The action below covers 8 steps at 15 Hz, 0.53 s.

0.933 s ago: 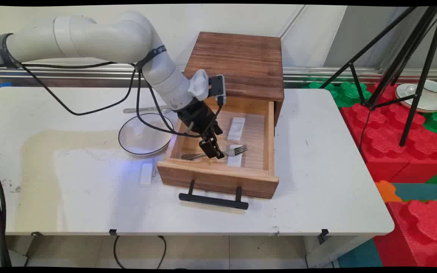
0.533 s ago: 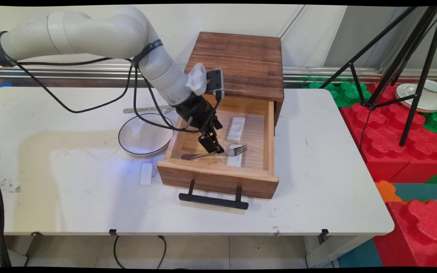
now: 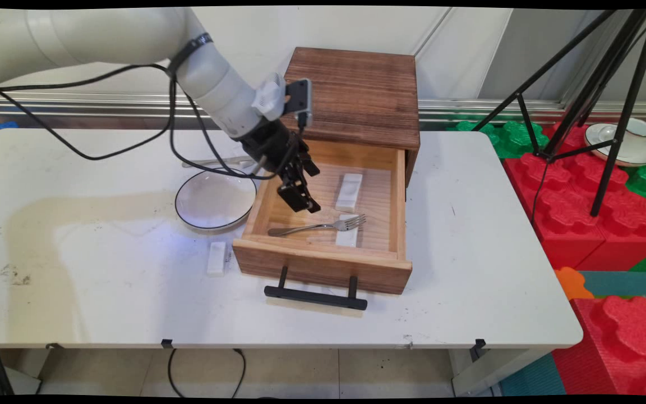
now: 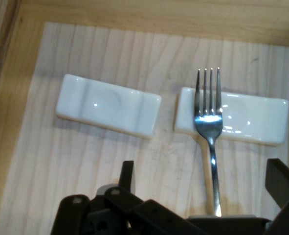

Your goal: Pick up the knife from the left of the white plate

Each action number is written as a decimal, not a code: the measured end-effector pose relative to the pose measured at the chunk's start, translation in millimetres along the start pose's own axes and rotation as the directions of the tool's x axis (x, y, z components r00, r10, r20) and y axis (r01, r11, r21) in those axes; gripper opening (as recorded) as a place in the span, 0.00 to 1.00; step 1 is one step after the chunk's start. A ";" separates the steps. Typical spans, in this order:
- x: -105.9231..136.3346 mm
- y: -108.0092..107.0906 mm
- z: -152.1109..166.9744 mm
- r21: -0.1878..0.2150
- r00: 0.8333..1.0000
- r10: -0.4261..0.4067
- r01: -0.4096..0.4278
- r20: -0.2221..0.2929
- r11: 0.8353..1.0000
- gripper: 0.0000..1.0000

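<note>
Rising from the fork [image 3: 319, 225], the end effector [image 3: 299, 201] now hangs released above the open wooden drawer [image 3: 323, 264], holding nothing. The fork lies inside, its tines on a white rest [image 4: 232, 119], a second rest [image 4: 108, 105] beside it. On the white bench [image 3: 469, 252] sit a bowl [image 3: 215, 198], a white block [image 3: 216, 257], and a knife [image 3: 211, 163] behind the bowl. Red foam blocks [image 3: 598, 213] and a tripod [image 3: 609, 84] stand right.

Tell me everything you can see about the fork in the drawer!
The fork is shiny silver metal with four tines and a long thin handle. It lies flat in the open wooden drawer, near its front. Its tines rest on top of a small white rest, and its handle runs down onto the drawer's floor. A second white rest lies apart from it, bare. The gripper hangs above the handle, open, not touching it.
</note>
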 end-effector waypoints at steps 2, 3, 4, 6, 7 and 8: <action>-4.2 0.1 -13.7 0.001 1.000 0.002 -0.002 -0.008 1.000 1.00; -5.6 0.1 -18.1 0.002 1.000 0.002 -0.002 -0.011 1.000 1.00; -7.9 0.2 -25.2 0.001 1.000 0.001 -0.001 -0.015 1.000 1.00; -11.9 0.4 -37.1 0.001 1.000 0.000 0.000 -0.023 1.000 1.00; -14.6 0.5 -45.3 0.001 1.000 -0.001 0.001 -0.028 1.000 1.00; -16.8 0.4 -53.5 -0.001 0.999 -0.002 0.002 -0.034 1.000 1.00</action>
